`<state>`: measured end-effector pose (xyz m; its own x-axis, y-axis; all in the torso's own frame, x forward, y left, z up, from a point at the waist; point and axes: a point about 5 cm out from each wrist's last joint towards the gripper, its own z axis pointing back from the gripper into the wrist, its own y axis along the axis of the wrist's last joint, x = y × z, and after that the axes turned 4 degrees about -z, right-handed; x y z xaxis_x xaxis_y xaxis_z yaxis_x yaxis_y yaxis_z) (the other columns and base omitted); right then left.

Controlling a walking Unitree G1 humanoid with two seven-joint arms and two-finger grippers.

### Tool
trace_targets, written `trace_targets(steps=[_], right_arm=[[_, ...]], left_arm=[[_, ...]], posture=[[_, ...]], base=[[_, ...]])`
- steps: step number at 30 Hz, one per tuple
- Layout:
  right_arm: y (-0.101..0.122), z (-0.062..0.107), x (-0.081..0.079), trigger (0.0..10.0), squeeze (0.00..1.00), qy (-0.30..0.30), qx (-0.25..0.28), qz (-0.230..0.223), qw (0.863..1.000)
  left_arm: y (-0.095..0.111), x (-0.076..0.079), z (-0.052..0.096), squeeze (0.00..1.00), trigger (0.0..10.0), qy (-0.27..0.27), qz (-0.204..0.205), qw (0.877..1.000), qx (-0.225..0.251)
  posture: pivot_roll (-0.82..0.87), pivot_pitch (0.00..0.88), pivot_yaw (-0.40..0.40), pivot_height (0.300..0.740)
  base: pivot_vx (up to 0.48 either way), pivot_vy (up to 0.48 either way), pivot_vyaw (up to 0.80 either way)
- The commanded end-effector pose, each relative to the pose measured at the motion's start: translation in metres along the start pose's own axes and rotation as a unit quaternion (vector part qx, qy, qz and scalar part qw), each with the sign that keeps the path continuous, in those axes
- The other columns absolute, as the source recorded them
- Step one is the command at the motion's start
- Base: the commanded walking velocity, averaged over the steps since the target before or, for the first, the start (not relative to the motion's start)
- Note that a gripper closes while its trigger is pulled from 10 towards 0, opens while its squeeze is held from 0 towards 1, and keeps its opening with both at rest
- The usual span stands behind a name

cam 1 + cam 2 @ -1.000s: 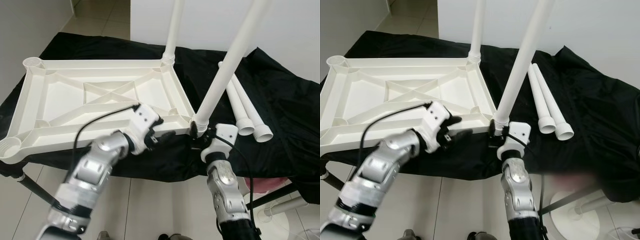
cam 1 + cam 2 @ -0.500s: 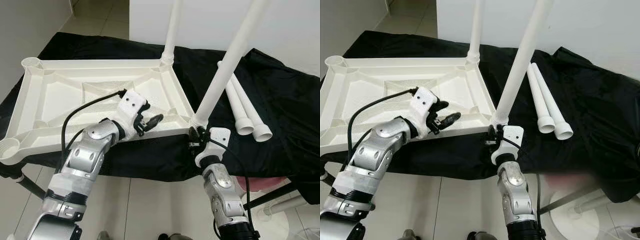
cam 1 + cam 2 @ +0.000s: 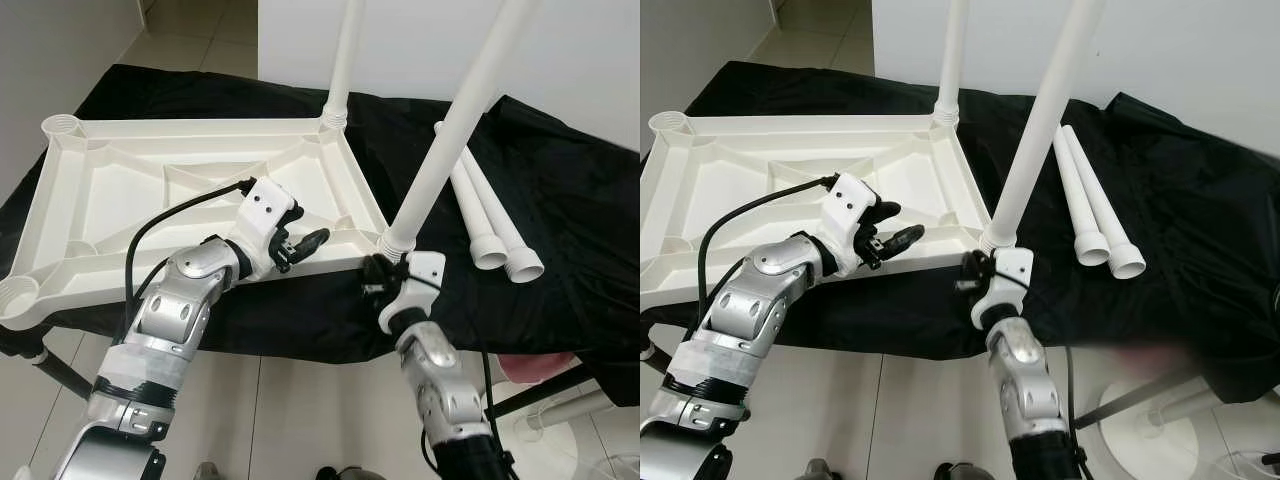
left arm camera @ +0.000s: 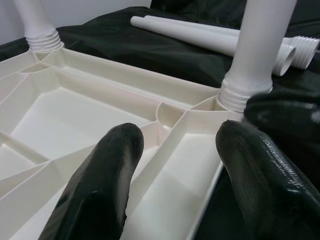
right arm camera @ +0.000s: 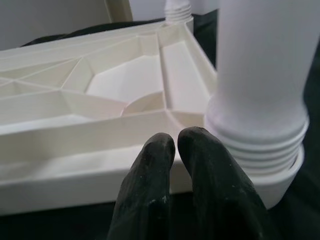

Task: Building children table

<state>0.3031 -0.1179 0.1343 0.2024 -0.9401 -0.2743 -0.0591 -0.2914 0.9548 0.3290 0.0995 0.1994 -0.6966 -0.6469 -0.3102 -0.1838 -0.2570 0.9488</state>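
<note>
The upturned white tabletop (image 3: 190, 200) is being shown lying underside-up on a black cloth (image 3: 560, 220), and roughly half the job looks done. Two legs are standing screwed into the tabletop's corner sockets: the far leg (image 3: 345, 60) at the back corner, and the near leg (image 3: 445, 140) at the front corner on the same side. Two empty sockets are being left open at the opposite end of the tabletop, one at the far corner (image 3: 62, 125) and one at the near corner (image 3: 18, 295). Two loose legs (image 3: 490, 215) are lying side by side on the cloth, just beyond the near leg and apart from the tabletop.

The left gripper (image 3: 300, 240) is being held over the tabletop's front rim, close beside the near leg's socket; its fingers (image 4: 107, 175) are being kept spread apart, with nothing between them. The right gripper (image 3: 372, 275) is being moved and turned just below the near leg's threaded base, at the tabletop's corner; its fingertips (image 5: 160, 150) are pressed together and nothing is being clasped.

Judged from this, two legs are yet to be fetched from the cloth and threaded into the empty sockets, and the table is then to be turned upright.
</note>
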Motion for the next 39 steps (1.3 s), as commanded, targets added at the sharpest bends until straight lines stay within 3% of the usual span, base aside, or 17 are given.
trace_targets(steps=[1,6,7,12,13,14,30,38,39], right_arm=[[-0.007,0.003,0.008,10.0,0.00,-0.015,-0.017,-0.003,1.000],[-0.004,0.006,0.017,10.0,0.00,-0.034,-0.015,0.007,0.999],[-0.005,0.007,0.016,10.0,1.00,-0.033,-0.015,0.001,0.999],[-0.006,0.010,0.011,10.0,1.00,-0.029,-0.010,0.004,1.000],[-0.006,0.011,0.010,10.0,0.45,-0.029,-0.010,0.004,1.000],[-0.007,0.012,0.009,10.0,0.00,-0.029,-0.012,0.003,1.000],[-0.011,0.019,0.011,10.0,0.00,-0.026,-0.021,0.011,0.999],[-0.001,0.007,0.031,10.0,0.00,-0.038,-0.015,0.021,0.999],[0.008,-0.001,0.047,10.0,0.00,-0.058,-0.006,0.029,0.998]], left_arm=[[0.000,0.002,-0.002,0.00,10.0,-0.004,-0.007,1.000,-0.002],[-0.002,0.003,0.000,0.00,10.0,-0.003,-0.006,1.000,-0.004],[-0.003,0.003,0.000,0.00,10.0,-0.003,-0.005,1.000,-0.005],[-0.004,0.005,0.000,0.00,10.0,-0.003,-0.003,1.000,-0.005],[-0.004,0.006,0.000,0.00,10.0,-0.004,-0.003,1.000,-0.004],[-0.004,0.006,0.000,0.00,10.0,-0.004,-0.002,1.000,-0.004],[-0.006,0.009,-0.001,0.00,10.0,-0.010,0.000,1.000,-0.004],[-0.005,0.009,-0.002,0.00,10.0,-0.013,-0.001,1.000,-0.005],[-0.008,0.010,-0.001,0.00,10.0,-0.017,-0.005,1.000,-0.012]], posture=[[0.02,0.107,-0.107,0.740],[0.02,0.109,-0.110,0.740],[0.02,0.110,-0.111,0.740],[0.02,0.111,-0.110,0.740],[0.02,0.110,-0.111,0.740],[0.02,0.110,-0.111,0.740],[0.01,0.101,-0.110,0.740],[0.01,0.098,-0.114,0.740],[0.01,0.097,-0.113,0.740]], base=[[0.000,0.000,0.00],[0.000,0.000,0.00],[0.000,0.000,0.00],[0.000,0.000,0.00],[0.000,0.000,0.00],[0.000,0.000,0.00],[0.000,0.000,0.00],[0.000,0.000,0.00],[0.000,0.000,0.00]])
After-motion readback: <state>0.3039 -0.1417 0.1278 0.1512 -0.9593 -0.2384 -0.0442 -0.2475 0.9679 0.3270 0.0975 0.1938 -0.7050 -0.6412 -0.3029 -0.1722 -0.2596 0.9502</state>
